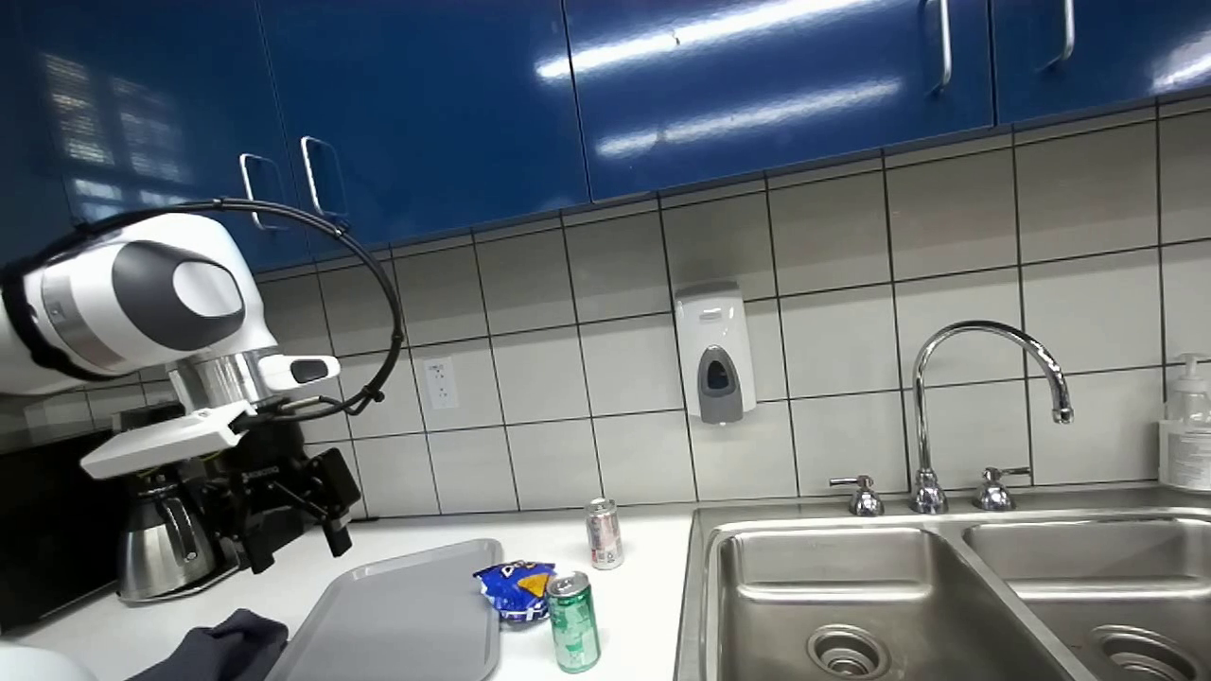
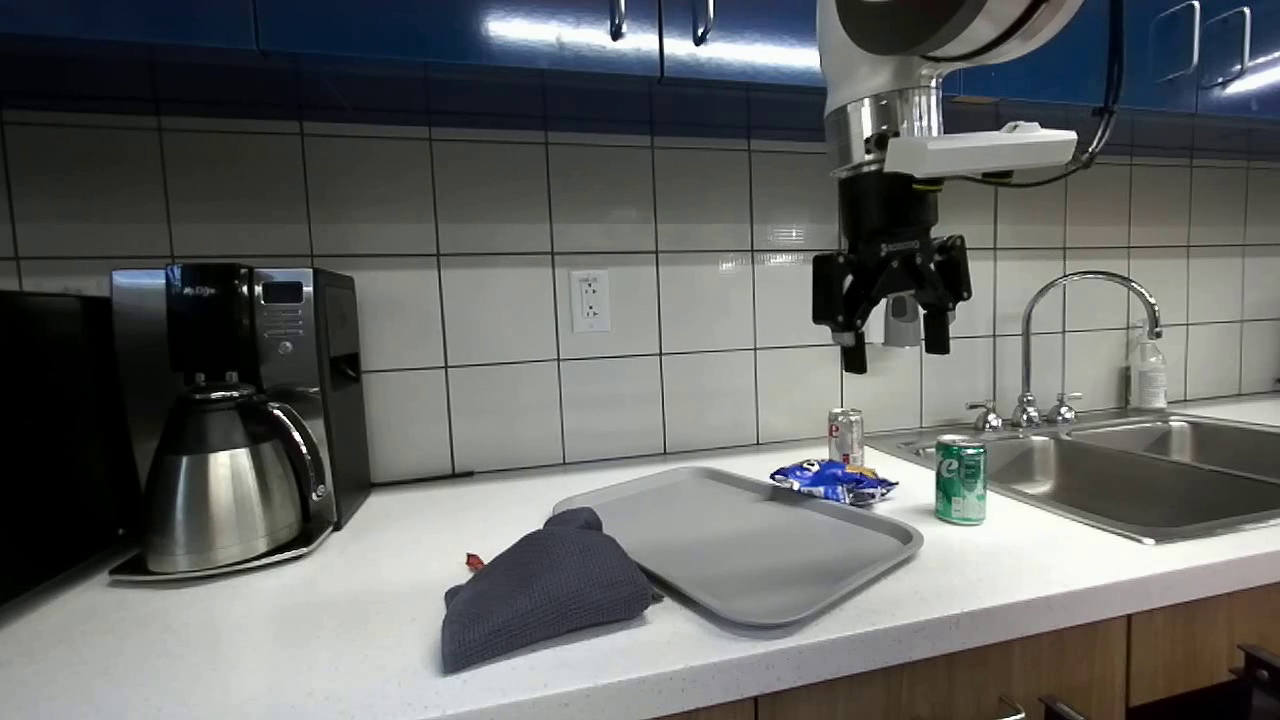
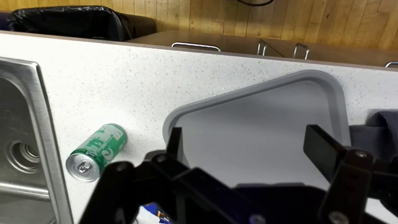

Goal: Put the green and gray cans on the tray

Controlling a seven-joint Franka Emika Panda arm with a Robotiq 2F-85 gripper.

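Green can, plain gray tray, blue cabinets.

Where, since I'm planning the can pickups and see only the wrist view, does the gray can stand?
Observer: The gray can stands upright on the counter, nearer the tiled wall than the green can.
Operator: What's the blue scrap at my bottom edge?
Observer: A snack packet, lying close by the edge of the tray; whether they touch, I can't tell.
Operator: Am I above can height?
Observer: Yes, in an exterior view the gripper hangs higher than the top of either can.
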